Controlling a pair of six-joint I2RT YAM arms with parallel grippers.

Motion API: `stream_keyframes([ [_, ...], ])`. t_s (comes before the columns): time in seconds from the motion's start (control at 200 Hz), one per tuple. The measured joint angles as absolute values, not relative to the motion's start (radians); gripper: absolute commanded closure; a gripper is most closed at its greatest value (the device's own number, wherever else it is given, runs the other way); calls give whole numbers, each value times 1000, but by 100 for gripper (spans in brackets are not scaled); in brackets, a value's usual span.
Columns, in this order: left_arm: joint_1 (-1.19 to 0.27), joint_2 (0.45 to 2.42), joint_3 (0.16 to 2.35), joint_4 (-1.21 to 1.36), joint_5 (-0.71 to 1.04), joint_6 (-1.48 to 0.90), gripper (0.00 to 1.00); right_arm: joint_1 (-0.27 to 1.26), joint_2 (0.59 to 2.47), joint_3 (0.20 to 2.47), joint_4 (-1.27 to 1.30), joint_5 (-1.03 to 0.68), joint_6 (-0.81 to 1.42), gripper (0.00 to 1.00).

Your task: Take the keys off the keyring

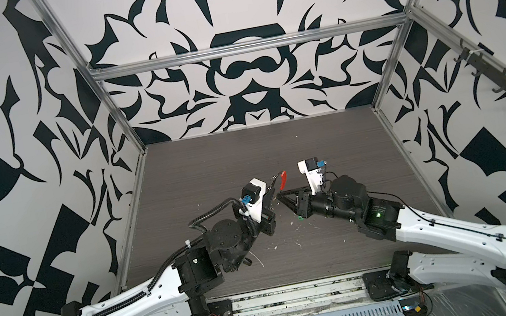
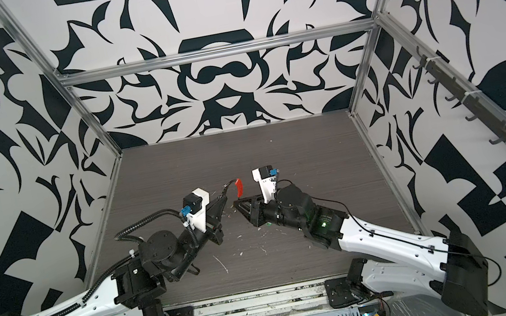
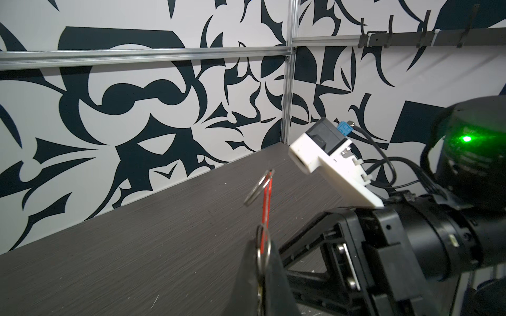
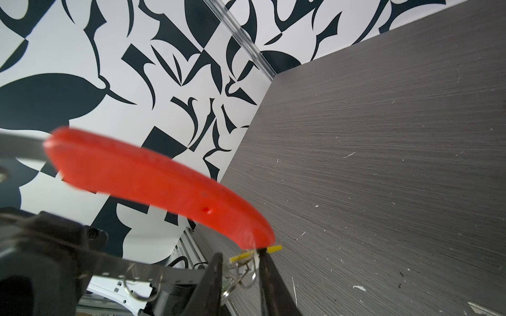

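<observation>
You hold the keyring (image 1: 283, 180) aloft over the middle of the bench (image 1: 209, 159), left fingers (image 3: 243, 276) clenched on its wire, right fingers (image 4: 213, 276) straddling the yellow key tag (image 4: 274, 249), grip there not discernible; yellow key judged not yet off, green key unlocated.

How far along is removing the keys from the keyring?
Done: perhaps one key: a green speck lies on the table, identity unclear. In hand: the left end effector holds the keyring raised; the right end effector flanks the yellow tag, grip unclear. Left: freeing that key.
</observation>
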State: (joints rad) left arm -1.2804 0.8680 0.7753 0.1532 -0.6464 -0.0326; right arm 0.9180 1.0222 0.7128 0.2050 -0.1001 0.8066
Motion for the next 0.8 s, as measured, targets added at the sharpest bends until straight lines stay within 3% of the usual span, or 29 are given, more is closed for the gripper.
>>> stream_keyframes([
  [0.08,-1280,865,774,153,-646,-33,100,918,1032,713,209,-102,807,79],
  [0.27,-1280,852,770,150,-651,-35,100,918,1037,714,225,-114,800,100],
  [0.71,-1280,776,744,146,-668,-147,100,909,1047,709,333,-277,579,100],
  [0.8,-1280,755,741,137,-659,-176,69,910,1043,709,337,-306,539,100],
])
